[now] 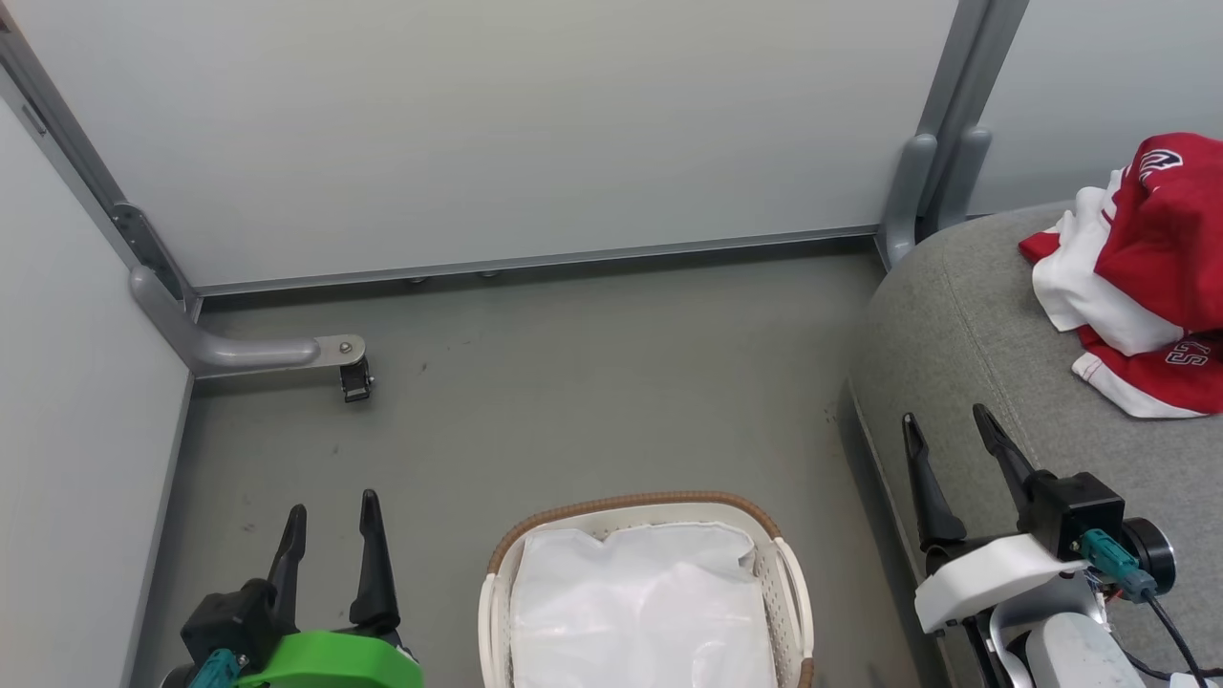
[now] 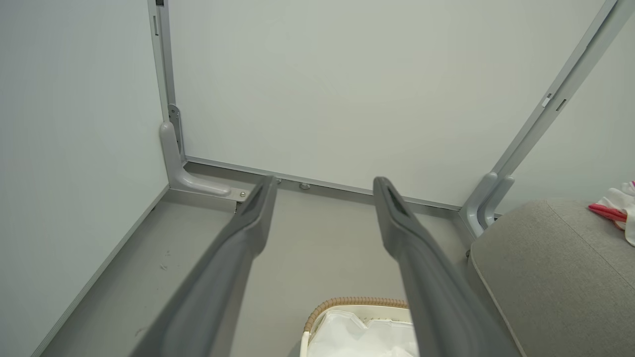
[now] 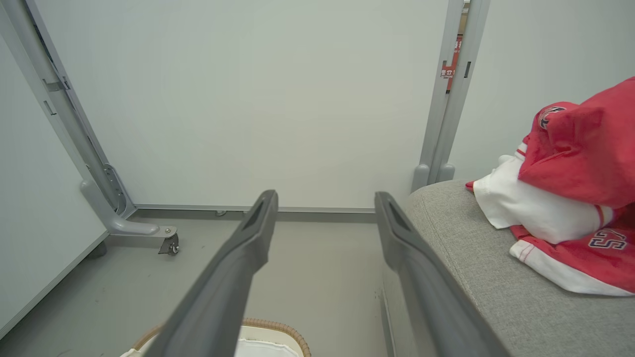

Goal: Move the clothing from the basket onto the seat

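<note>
Red-and-white clothing (image 1: 1147, 277) lies heaped on the grey seat (image 1: 955, 325), at your right, well apart from the basket (image 1: 631, 504), which stands on the floor (image 1: 573, 382) with its white liner (image 1: 640, 602) showing. Your left end effector (image 1: 332, 506) and right end effector (image 1: 944, 416) both stand open, fingers apart, holding nothing.

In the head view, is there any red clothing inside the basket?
No, the visible inside of the basket shows its white liner and no red fabric, while the clothing lies piled on the seat.
</note>
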### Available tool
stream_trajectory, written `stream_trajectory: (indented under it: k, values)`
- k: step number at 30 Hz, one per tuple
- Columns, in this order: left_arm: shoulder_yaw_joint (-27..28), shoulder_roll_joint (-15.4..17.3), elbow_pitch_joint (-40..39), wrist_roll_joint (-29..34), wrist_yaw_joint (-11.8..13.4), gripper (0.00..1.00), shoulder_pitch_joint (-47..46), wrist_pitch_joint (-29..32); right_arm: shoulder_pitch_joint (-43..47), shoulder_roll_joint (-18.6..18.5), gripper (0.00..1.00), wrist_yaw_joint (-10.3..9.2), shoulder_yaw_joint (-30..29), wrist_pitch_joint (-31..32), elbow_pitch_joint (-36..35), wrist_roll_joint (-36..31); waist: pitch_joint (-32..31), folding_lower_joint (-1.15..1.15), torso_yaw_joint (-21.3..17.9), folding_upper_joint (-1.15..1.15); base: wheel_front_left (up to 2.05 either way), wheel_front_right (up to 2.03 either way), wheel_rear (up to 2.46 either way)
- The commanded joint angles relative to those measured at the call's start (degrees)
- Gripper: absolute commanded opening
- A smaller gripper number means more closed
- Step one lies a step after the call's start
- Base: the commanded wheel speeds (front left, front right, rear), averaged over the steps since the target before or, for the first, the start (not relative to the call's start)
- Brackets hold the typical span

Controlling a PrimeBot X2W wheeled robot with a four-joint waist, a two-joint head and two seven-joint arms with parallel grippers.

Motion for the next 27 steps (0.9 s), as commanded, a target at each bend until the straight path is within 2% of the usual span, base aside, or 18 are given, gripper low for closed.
stream_trajectory:
  k: [1, 16, 17, 21, 27]
  values:
    - [0.0, 0.0, 0.2, 0.2, 0.3, 1.0, 0.6, 0.0, 0.7, -0.2, 1.0, -0.08, 0.1, -0.3, 0.2, 0.2, 0.0, 0.0, -0.1, 0.0, 0.0, 0.0, 0.0]
    - [-0.5, 0.0, 1.1, 0.7, 0.3, 1.0, -1.0, 0.0, 0.4, -0.2, 1.0, -0.08, 0.3, -0.3, 0.8, 0.9, 0.3, 0.0, -0.2, 0.0, 0.0, 0.0, 0.0]
    - [-0.5, 0.0, 1.1, 0.5, 0.1, 0.0, -0.2, 0.0, 0.0, 0.0, 0.0, 0.0, 0.3, 0.0, 0.7, 0.6, 0.3, 0.0, -0.2, 0.0, 0.0, 0.0, 0.0]
    - [-0.7, 0.0, 2.8, -0.2, 0.0, 0.0, 0.1, 0.2, 0.5, 0.3, 0.0, 0.0, 0.2, 0.4, 2.4, 1.4, 0.3, 0.0, -0.2, 0.0, 0.0, 0.0, 0.0]
    - [0.4, 0.0, 2.6, -6.2, -0.5, 0.0, -0.5, 2.0, 0.3, 0.3, 0.0, 0.0, -0.7, 2.4, 2.4, 8.4, 0.2, 0.0, -0.4, 0.0, 0.0, 0.0, 0.0]
